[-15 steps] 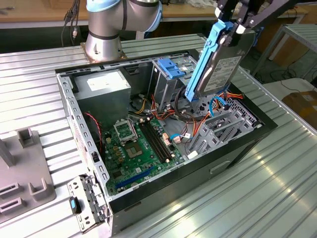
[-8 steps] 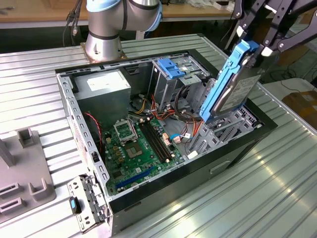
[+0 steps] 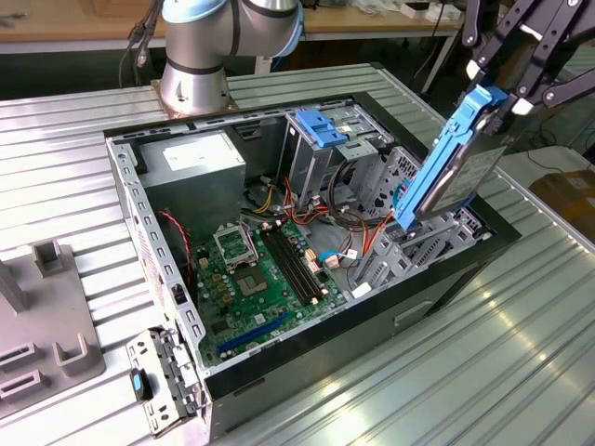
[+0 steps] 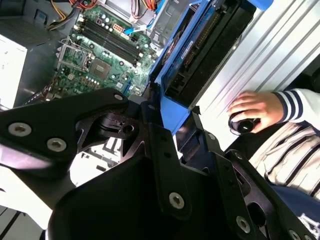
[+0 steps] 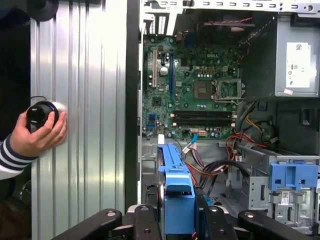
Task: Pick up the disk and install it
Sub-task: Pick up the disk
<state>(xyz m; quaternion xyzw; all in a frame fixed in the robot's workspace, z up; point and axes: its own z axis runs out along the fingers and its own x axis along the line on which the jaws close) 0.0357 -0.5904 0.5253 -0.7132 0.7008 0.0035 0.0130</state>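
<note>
Your disk (image 3: 456, 163) hangs tilted in the air, its lower end just above the metal drive cage (image 3: 437, 243) at the corner of the open computer case (image 3: 130, 190), on the exterior view's right. The end effector (image 3: 497, 93) is clamped on the disk's upper end, its fingers (image 5: 209, 221) flanking the blue rail.

Held by one end only, the disk could pivot or slip if its low corner catches the cage's sheet-metal edge. The orange and red cables (image 3: 367, 243) lie just beside the cage and could get pinched under a rail.

Room is free above. Below, the cage walls are tight, the case's black rim sits close on the outer side, and a bay with a blue latch (image 3: 321, 128) stands near. A person's hand (image 5: 40, 131) rests on the worktop (image 3: 521, 353) beside the case, so watch any outward swing.
</note>
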